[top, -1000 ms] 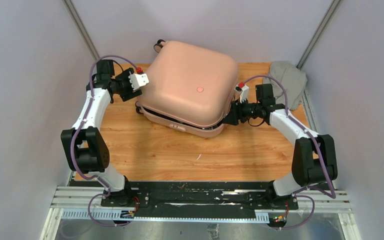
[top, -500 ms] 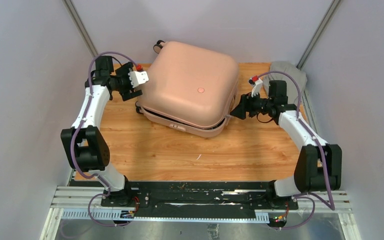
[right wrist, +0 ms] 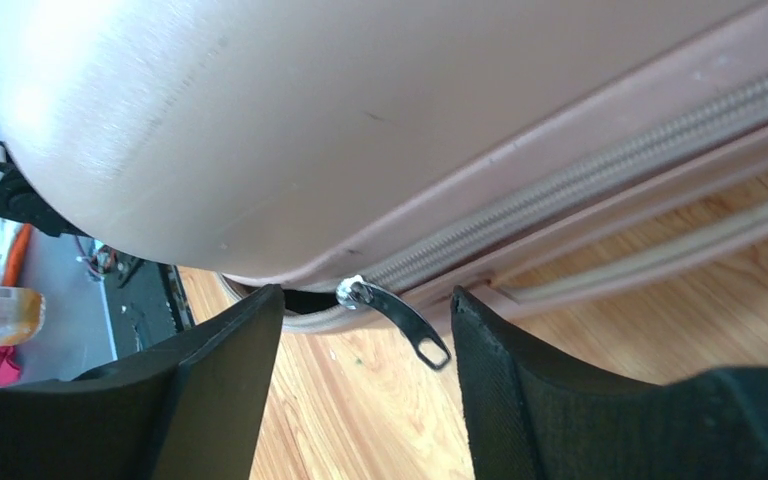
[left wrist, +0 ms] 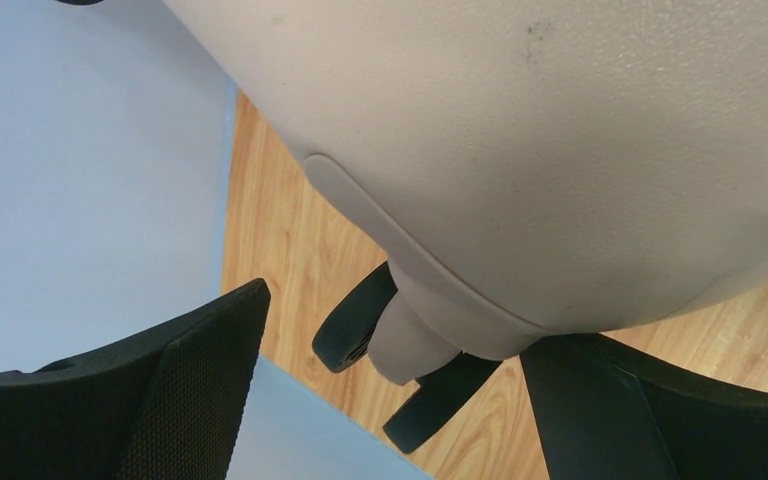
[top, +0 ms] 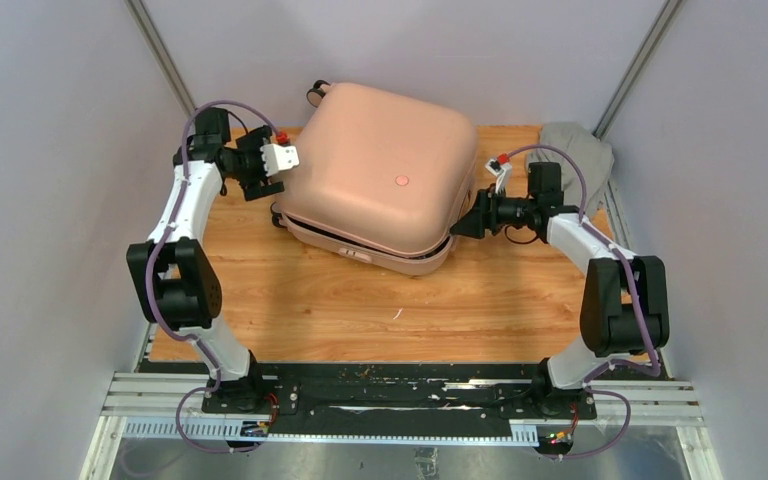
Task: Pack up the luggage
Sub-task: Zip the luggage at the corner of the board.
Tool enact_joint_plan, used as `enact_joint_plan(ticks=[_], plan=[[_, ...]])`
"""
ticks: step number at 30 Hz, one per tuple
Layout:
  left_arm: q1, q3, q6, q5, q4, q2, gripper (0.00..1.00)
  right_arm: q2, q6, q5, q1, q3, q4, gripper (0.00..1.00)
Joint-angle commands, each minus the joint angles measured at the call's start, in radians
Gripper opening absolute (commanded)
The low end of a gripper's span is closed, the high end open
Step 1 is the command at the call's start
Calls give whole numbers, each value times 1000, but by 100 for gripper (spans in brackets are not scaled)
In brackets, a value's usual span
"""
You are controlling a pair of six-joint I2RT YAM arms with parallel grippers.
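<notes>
Count of items in the overhead view: one luggage [top: 380, 175], one grey cloth bundle [top: 580, 155], two arms, two grippers, one wooden table [top: 360, 310].

1. The luggage is a pale pink hard-shell case. It lies flat, upper centre of the frame, turned at an angle on the table. One small round emblem [top: 401, 181] shows on its top shell. One black caster [top: 316, 92] shows at its upper left corner.
2. The cloth bundle lies at the upper right of the table, apart from the case.
3. The left gripper [top: 272, 185] sits at the case's left corner. In the left wrist view its two fingers [left wrist: 190, 400] stand spread wide. One caster mount with two black wheels [left wrist: 355, 320] lies between them. It grasps nothing; contact between the lower wheel and the right-hand finger cannot be determined.
4. The right gripper [top: 457, 228] sits at the case's right corner. In the right wrist view its two fingers [right wrist: 220, 380] stand apart on either side of one metal zipper pull [right wrist: 400, 318], which hangs free and unpinched. One toothed zipper line [right wrist: 600, 150] runs to the upper right. A dark gap shows just left of the pull.
</notes>
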Motion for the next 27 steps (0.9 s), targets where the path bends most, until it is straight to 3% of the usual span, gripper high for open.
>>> enact_joint_plan(ticks=[1,6,11,16,22,23,25,27], plan=[[-12,41,38,62,-36,45,96,17,83,-104,-9,-35,124,63],[-14,40,47,74,-46,54,86,29,98,-120,-8,-70,153,58],[-15,51,35,76,-50,64,61,34,116,-118,-7,-91,169,54],[-15,78,-1,81,-51,64,45,28,127,-115,0,-114,177,51],[-16,88,-16,86,-49,52,29,14,155,-113,9,-132,177,34],[-17,92,-23,84,-50,53,23,8,159,-111,9,-136,178,32],[-19,102,-42,83,-50,56,1,-3,170,-106,10,-148,183,22],[-22,111,-64,82,-49,60,0,-13,180,-99,12,-157,187,13]])
